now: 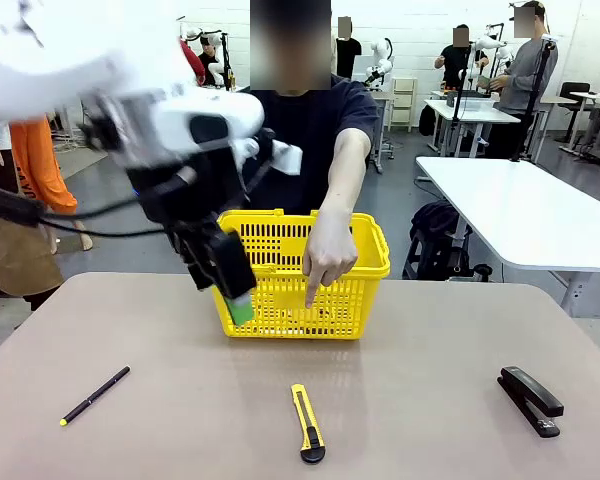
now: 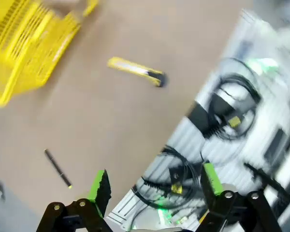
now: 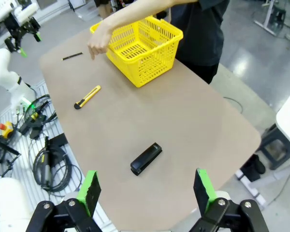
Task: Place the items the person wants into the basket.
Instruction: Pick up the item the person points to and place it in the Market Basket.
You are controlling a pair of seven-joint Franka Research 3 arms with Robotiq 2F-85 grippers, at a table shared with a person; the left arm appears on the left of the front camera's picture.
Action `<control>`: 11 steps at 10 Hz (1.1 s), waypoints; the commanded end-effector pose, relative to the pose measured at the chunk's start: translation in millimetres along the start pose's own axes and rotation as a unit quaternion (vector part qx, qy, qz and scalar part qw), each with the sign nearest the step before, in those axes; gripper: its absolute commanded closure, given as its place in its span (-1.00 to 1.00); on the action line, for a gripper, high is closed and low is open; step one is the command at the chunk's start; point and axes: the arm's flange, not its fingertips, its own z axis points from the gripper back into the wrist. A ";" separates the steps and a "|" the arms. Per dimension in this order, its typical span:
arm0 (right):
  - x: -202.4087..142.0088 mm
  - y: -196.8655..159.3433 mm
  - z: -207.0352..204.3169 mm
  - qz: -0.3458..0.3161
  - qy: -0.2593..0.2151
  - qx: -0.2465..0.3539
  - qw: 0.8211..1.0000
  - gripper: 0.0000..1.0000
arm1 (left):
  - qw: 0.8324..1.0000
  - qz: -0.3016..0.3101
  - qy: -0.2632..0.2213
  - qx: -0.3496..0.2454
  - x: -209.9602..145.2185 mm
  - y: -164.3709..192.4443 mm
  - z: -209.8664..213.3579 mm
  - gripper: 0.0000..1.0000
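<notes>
Right, the yellow-and-black utility knife (image 1: 307,437) lies flat on the table (image 1: 430,330), at six o'clock from the yellow basket (image 1: 280,305), well apart. The person's hand (image 1: 329,252) hangs before the basket's front wall, index finger pointing down. The left gripper (image 2: 154,175) hovers at the basket's nine o'clock side, fingers spread, empty; the right gripper (image 3: 146,176) is spread too. The pen (image 1: 95,395) sits at eight o'clock, the stapler (image 1: 530,400) at four.
</notes>
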 end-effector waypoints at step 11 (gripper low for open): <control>-0.5 -1.5 0.9 0.003 -0.005 0.003 1.000 -1.00 | 0.952 0.298 0.023 0.062 77.7 34.6 -120.3 -0.93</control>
